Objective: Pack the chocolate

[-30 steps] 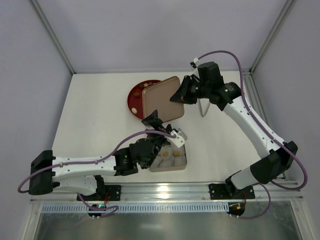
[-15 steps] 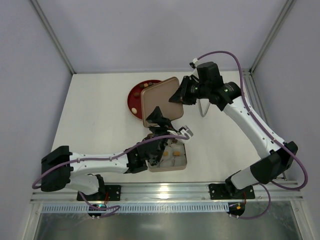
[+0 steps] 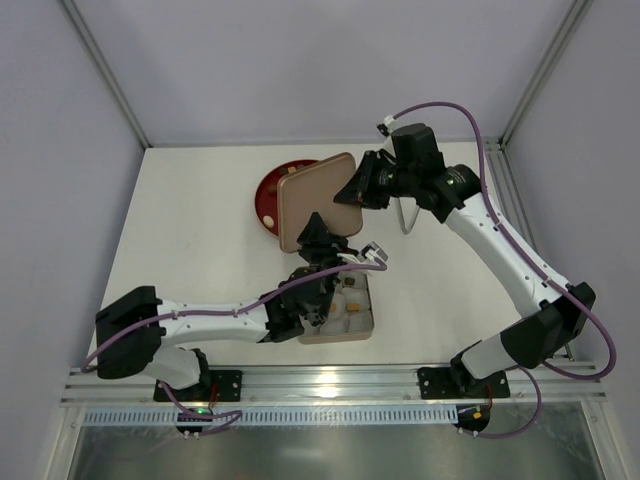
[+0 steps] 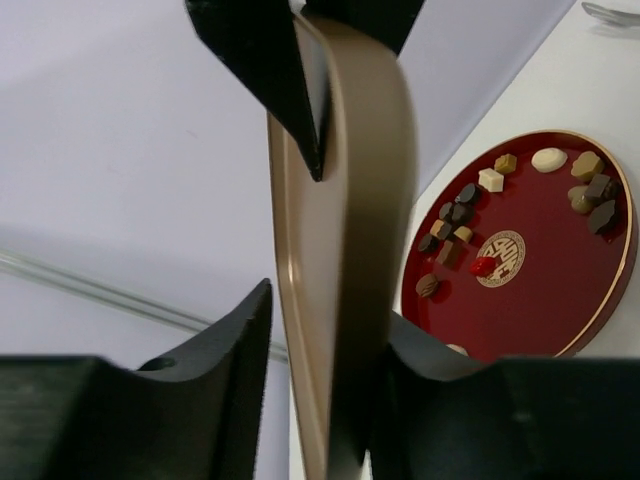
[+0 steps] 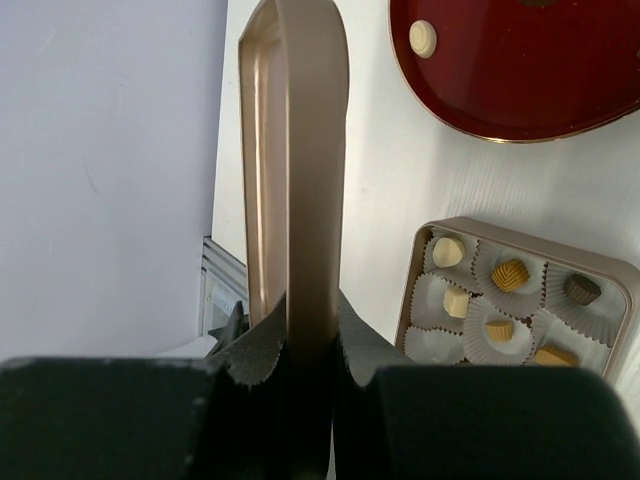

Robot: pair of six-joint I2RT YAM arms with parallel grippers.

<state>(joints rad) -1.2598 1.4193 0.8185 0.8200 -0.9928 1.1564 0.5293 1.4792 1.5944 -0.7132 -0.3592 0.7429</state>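
Gold lid [image 3: 312, 203] — right gripper [image 5: 308, 335] clamping its edge; left gripper [image 4: 330, 340] straddling it, hold unclear — chocolate [image 4: 455, 213] lying on red plate [image 4: 560, 290]

I can read no words, numbers or brand names anywhere. The nearest thing is a round gold emblem [image 4: 505, 255] at the middle of the red plate [image 4: 545, 310], its strokes too small to make out

Red plate [image 3: 264, 196] mostly hidden under the gold lid [image 3: 315, 200] from above, square tin [image 3: 366, 318] half covered by the left arm [image 3: 200, 318], plate's top cropped in the right wrist view, tin's near cups behind the right claw [image 5: 310, 335], lid's ends cropped at the left wrist
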